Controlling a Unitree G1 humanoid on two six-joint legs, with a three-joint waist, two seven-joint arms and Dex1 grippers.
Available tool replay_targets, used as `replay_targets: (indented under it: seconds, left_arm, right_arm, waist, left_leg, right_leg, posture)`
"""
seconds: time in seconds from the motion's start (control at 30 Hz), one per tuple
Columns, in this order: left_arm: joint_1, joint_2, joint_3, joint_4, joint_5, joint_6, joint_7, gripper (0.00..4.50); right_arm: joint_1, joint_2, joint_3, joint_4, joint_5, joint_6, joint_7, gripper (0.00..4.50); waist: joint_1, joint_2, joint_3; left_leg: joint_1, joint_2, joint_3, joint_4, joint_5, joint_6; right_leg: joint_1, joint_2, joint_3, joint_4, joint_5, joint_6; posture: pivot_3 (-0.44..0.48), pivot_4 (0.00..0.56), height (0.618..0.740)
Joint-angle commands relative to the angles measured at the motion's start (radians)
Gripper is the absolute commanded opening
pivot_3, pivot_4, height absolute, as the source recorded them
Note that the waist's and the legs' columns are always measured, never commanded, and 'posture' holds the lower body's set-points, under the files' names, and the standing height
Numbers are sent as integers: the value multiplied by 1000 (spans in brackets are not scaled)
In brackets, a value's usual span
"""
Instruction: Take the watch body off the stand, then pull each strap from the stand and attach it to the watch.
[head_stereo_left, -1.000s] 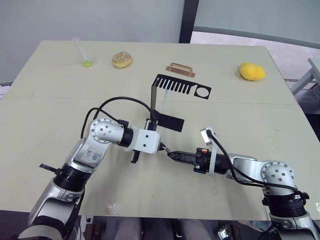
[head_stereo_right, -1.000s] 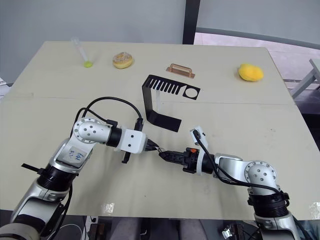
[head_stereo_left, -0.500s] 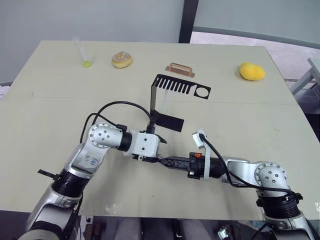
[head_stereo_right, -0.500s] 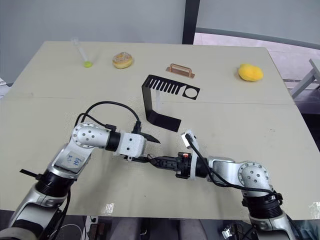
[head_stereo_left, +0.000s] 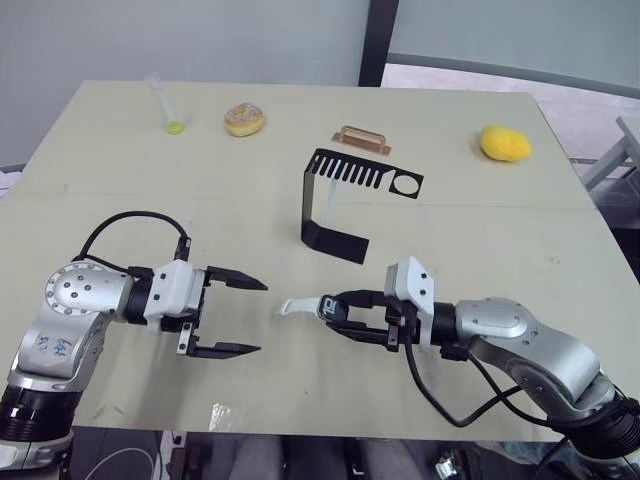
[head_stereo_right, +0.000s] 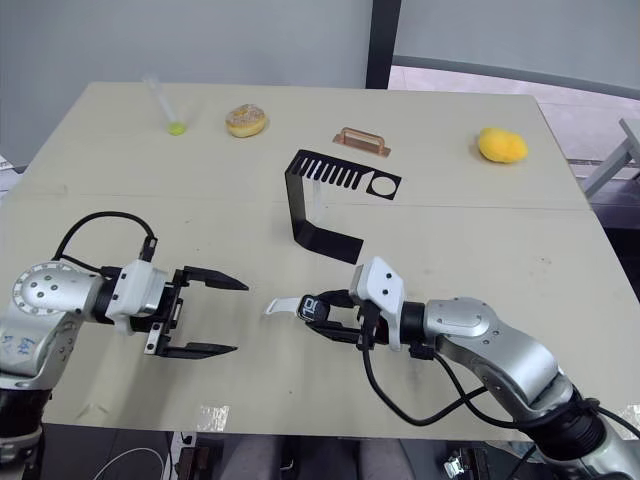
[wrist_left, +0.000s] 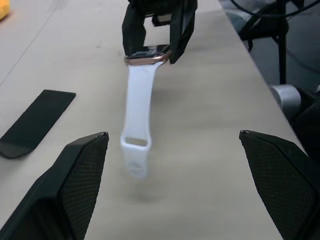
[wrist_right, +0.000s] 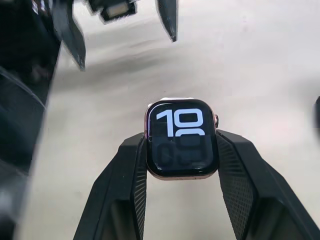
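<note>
The right gripper (head_stereo_left: 335, 308) clamps the small black rounded-square watch body (wrist_right: 181, 137) above the table, its attached white flexible strap (head_stereo_left: 298, 305) pointing lengthwise at the wide-open, empty left gripper (head_stereo_left: 243, 316) nearby.

The strap (wrist_left: 137, 117) blurs at its free end in the left wrist view. In the right wrist view the watch body (wrist_right: 181, 138) hides it. The second strap cannot be made out on the stand (head_stereo_left: 345, 190).
</note>
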Motion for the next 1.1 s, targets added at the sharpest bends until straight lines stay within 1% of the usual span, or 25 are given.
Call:
replay_targets:
  seconds: [0.03,0.13,0.27,0.37,0.5,0.6,0.7,0.83,0.97,1.0,1.03,1.07,1.1]
  left_arm:
    - [41,-1,44,1,-23,-50,-8,4500]
    - [76,8,52,-6,-22,-64,-14,4500]
    - [94,13,64,-20,-43,-47,-1,4500]
    - [104,16,86,-21,-64,-41,-2,4500]
    - [113,32,113,-6,-81,-64,-46,4500]
    - [121,50,127,19,-79,-72,-67,4500]
    - [126,58,129,32,-66,-79,-68,4500]
    - [140,61,131,18,-63,-80,-58,4500]
    - [150,62,135,10,-66,-78,-48,4500]
    - [152,61,136,9,-67,-78,-45,4500]
    - [153,60,135,7,-67,-78,-43,4500]
    - [154,59,136,6,-68,-77,-40,4500]
    - [154,59,137,5,-70,-76,-38,4500]
  right_arm:
    - [11,-39,10,16,-172,-192,106,1510]
    - [22,-50,4,33,-229,-251,151,1510]
    - [8,-18,3,63,-274,-281,178,1510]
    - [-41,40,26,113,-292,-272,197,1510]
    - [-109,117,52,172,-264,-171,233,1510]
    - [-167,183,103,252,-300,-141,254,1510]
    - [-211,260,151,372,-347,-151,256,1510]
    - [-214,250,171,457,-396,-173,298,1510]
    - [-211,237,158,476,-380,-132,344,1510]
    - [-211,234,154,479,-378,-148,356,1510]
    - [-210,233,151,481,-379,-162,365,2544]
    - [-210,234,143,489,-387,-170,358,2910]
    - [-210,228,137,488,-386,-171,368,3375]
  waist:
    - [-1,0,0]
    - [-1,0,0]
    - [-1,0,0]
    - [-5,0,0]
    - [-7,0,0]
    - [-7,0,0]
    - [-13,0,0]
    - [-12,0,0]
    - [-12,0,0]
    - [-12,0,0]
    - [-13,0,0]
    - [-13,0,0]
    - [-14,0,0]
  left_leg:
    - [0,0,0,0,0,0]
    - [1,0,0,0,0,0]
    - [1,0,0,1,0,0]
    - [1,0,0,1,0,0]
    - [2,0,0,0,0,-1]
    - [2,0,0,1,0,-1]
    - [2,1,0,0,0,-1]
    - [2,0,0,1,0,-1]
    - [2,-1,0,1,0,0]
    - [2,-1,0,1,0,0]
    - [2,-1,0,1,0,0]
    - [2,-1,0,1,0,0]
    - [2,-1,0,1,0,0]
  right_leg:
    - [0,0,0,0,0,0]
    - [0,0,0,0,0,0]
    - [1,0,0,1,0,0]
    - [1,0,0,2,0,0]
    - [1,0,0,5,0,0]
    - [1,0,0,5,0,0]
    - [1,0,0,5,0,0]
    - [1,-1,-1,7,0,0]
    - [1,-1,-1,6,0,0]
    - [1,-1,-1,6,0,0]
    - [1,-1,-1,6,0,0]
    - [1,-1,-1,7,0,0]
    - [1,-1,-1,6,0,0]
  posture:
    - [0,150,740]
    - [0,150,740]
    - [0,150,740]
    - [0,150,740]
    - [0,150,740]
    - [0,150,740]
    - [0,150,740]
    - [0,150,740]
    - [0,150,740]
    - [0,150,740]
    - [0,150,740]
    - [0,150,740]
    - [0,150,740]
